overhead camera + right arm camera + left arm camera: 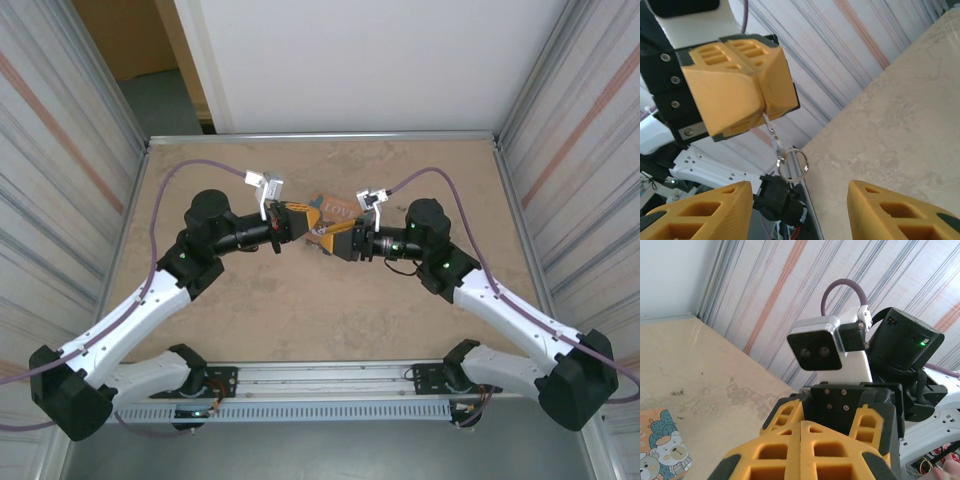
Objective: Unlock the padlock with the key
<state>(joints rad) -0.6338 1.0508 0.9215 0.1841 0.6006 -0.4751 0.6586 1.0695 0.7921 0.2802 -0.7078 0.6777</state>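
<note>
Key pinched in the left gripper, with the right gripper facing it.

From the top, the two grippers meet tip to tip above the middle of the counter, over a printed box. The left wrist view shows the left gripper's yellow jaws clenched flat together; the box lies on the counter at lower left, and the right arm's camera faces in. In the right wrist view the left jaws are grasping the key by its upper end. It hangs down with a split ring at its foot, over the gap between the right gripper's released jaws, which touch nothing.
</note>
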